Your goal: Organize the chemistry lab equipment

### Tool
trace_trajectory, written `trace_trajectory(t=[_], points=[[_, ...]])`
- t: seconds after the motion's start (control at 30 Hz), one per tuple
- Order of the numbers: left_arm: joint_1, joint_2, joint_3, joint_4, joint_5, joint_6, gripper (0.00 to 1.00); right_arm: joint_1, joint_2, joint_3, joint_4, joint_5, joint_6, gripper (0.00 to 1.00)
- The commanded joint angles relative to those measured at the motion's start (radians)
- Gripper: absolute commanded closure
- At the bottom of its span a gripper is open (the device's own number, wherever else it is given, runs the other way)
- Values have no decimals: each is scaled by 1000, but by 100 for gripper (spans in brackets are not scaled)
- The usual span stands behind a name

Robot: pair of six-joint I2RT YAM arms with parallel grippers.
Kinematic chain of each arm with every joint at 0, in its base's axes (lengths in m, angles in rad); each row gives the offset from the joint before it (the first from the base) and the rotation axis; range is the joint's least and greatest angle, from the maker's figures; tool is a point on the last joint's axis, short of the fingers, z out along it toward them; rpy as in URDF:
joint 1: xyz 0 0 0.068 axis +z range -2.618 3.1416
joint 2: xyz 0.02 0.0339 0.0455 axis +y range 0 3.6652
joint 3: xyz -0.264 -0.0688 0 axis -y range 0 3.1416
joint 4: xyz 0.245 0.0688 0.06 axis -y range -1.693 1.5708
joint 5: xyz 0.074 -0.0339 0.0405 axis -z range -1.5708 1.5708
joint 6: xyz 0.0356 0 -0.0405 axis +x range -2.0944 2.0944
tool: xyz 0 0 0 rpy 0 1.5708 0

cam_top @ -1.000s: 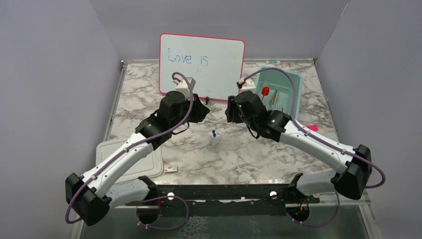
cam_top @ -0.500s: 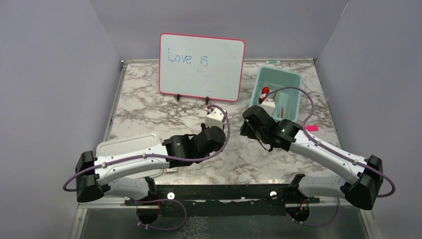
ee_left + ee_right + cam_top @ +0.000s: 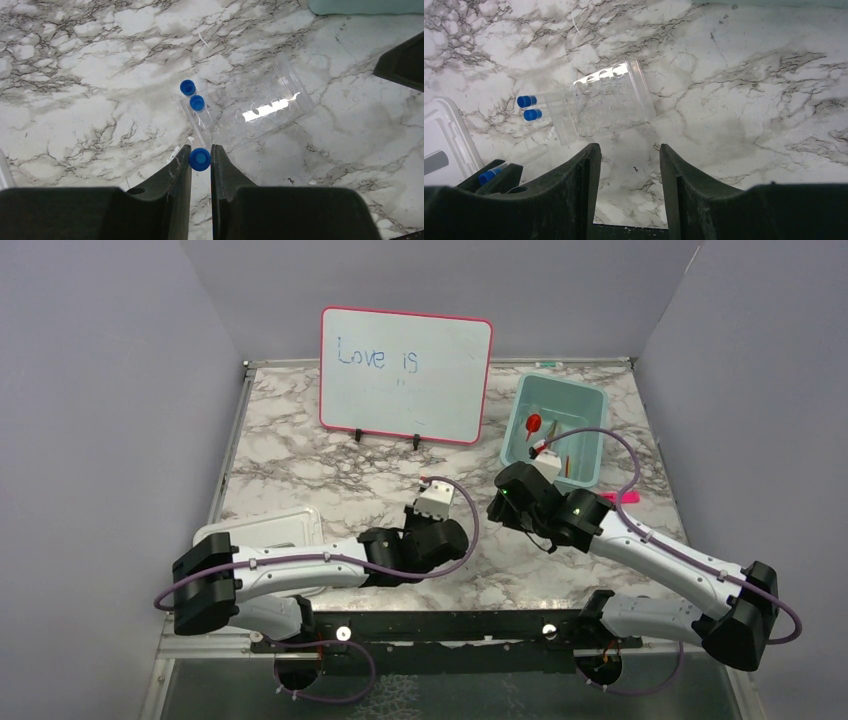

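Observation:
My left gripper (image 3: 200,159) is shut on a blue-capped tube (image 3: 200,159), held just short of a clear rack (image 3: 265,107) that lies on its side on the marble. Two more blue-capped tubes (image 3: 197,103) sit in the rack's near end. My right gripper (image 3: 630,165) is open and empty, hovering beside the same rack (image 3: 599,102). In the top view the left gripper (image 3: 452,540) and the right gripper (image 3: 497,508) face each other at the table's middle. A red spoon-like tool (image 3: 533,423) and other tools lie in the teal bin (image 3: 592,398).
A pink-framed whiteboard (image 3: 405,375) stands at the back. A pink marker (image 3: 622,497) lies just behind the right forearm. A white lid (image 3: 255,532) lies at the near left, under the left arm, and shows in the right wrist view (image 3: 444,132).
The left arm swung from the whiteboard toward the near middle and now holds a blue-capped tube. The right arm drew back from the middle toward the near right.

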Motion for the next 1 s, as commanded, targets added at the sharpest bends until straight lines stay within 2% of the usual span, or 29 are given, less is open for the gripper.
trace_trajectory(t=[0.0,0.13,0.43,0.67,0.83,0.97], points=[[51,27,-40,141,13,37,88,4,8,6,-11,-4,14,48],[67,3,-75,273,73,129,87,3,24,13,-10,-6,5,48],[140,33,-83,311,160,144,87,4,43,18,-3,3,-8,49],[143,56,-73,258,189,110,87,4,63,19,4,6,-18,48],[142,-11,-114,202,210,18,87,4,73,21,3,8,-21,48],[142,-34,-146,216,204,15,87,4,79,11,18,1,-22,48]])
